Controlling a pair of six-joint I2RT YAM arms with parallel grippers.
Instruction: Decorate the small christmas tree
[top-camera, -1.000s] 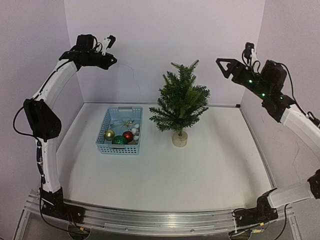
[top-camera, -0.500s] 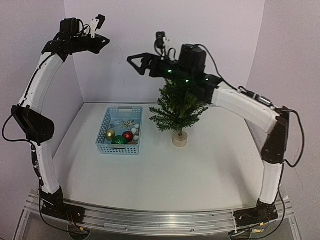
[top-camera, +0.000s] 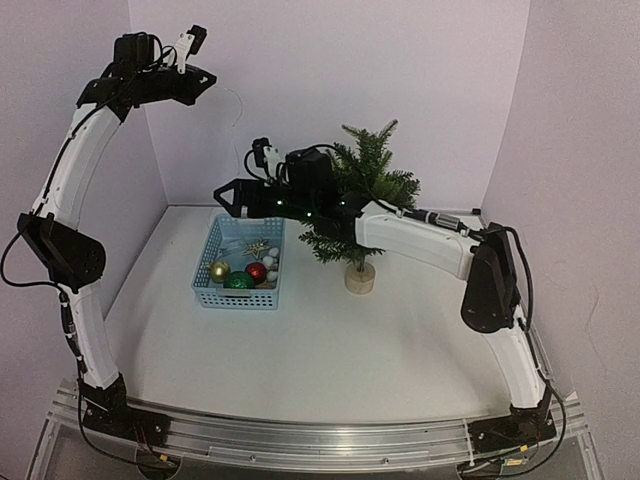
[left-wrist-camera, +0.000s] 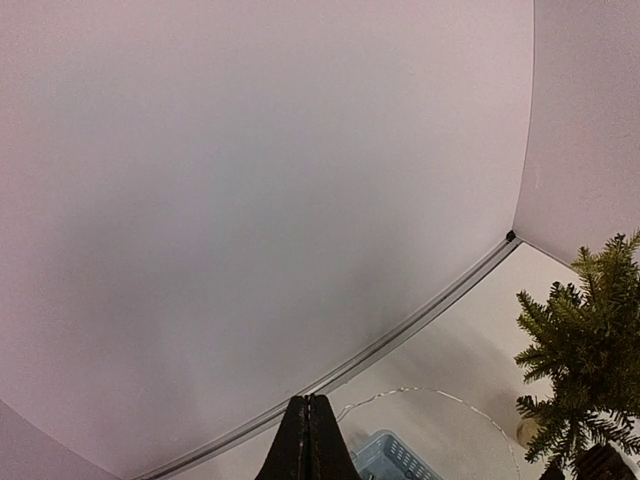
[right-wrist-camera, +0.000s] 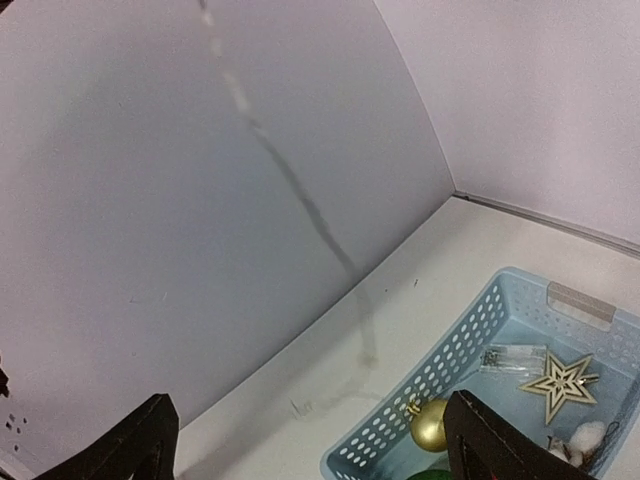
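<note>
Overhead, the small christmas tree (top-camera: 362, 195) stands upright on its pale disc, just right of the blue basket (top-camera: 206, 272) of ornaments. The right gripper (top-camera: 222, 195) reaches in front of the tree, hovering above the basket's far end. The left gripper (top-camera: 205, 77) hangs high by the back wall.

In the left wrist view, the jaws are pressed together. Whether they pinch the thin wire (left-wrist-camera: 435, 391) below, I cannot tell. The tree (left-wrist-camera: 585, 360) sits low right.

In the right wrist view, the jaws gape wide and empty, with the basket (right-wrist-camera: 468, 332) below right.

The tree looks light and top-heavy, its branches springy. It is best steadied at the trunk or base, and ornaments hung gently.

Half a second ago the right arm was higher, level with the treetop. It has dropped toward the basket, while the left has barely moved.
</note>
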